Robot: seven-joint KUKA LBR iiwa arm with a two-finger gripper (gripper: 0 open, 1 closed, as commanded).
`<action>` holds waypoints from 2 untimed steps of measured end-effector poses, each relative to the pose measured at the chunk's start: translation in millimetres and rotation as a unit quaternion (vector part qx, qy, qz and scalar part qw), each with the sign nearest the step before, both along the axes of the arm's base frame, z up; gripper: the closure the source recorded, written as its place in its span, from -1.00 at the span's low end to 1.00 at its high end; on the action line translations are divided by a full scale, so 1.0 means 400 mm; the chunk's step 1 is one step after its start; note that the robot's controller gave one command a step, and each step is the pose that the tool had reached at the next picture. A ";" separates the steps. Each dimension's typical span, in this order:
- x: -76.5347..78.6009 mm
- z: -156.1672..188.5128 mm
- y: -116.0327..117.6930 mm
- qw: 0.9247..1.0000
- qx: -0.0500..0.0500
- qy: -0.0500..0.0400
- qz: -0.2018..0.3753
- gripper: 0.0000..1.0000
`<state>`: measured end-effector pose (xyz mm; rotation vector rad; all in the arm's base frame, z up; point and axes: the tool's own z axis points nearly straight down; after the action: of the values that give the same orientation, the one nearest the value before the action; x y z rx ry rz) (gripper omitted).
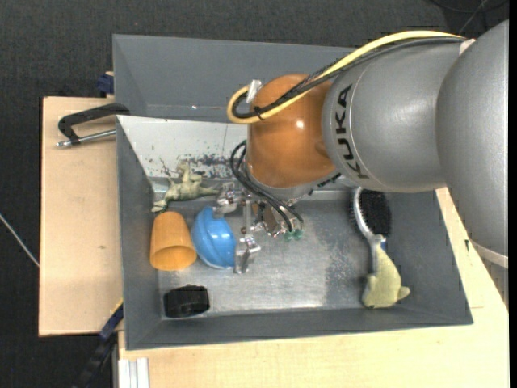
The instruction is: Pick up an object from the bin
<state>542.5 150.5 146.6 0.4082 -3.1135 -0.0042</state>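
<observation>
Nearest, the grey arm [404, 111] reaches in from the right. Its end effector [246, 245] sits low at the right edge of a blue bowl [212, 237], which lies just leftward, left of the bin's [323, 277] middle, beside an orange cup [171, 241]. Whether the end effector is apart or together, I cannot tell.

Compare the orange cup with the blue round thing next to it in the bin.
Shape: the orange cup is tapered and lies on its side; the blue round thing is domed and shiny. Place: the blue round thing lies right beside the gripper; the orange cup lies beyond it, farther left. Both rest on the floor of the bin, side by side in its left half.
</observation>
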 end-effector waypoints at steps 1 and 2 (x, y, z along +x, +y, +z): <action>-0.087 -0.155 0.131 1.000 -0.002 0.001 -0.012 -1.00; -0.079 -0.144 0.119 1.000 -0.004 -0.001 -0.015 1.00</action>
<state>510.8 198.2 89.0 0.3628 -3.1206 0.0092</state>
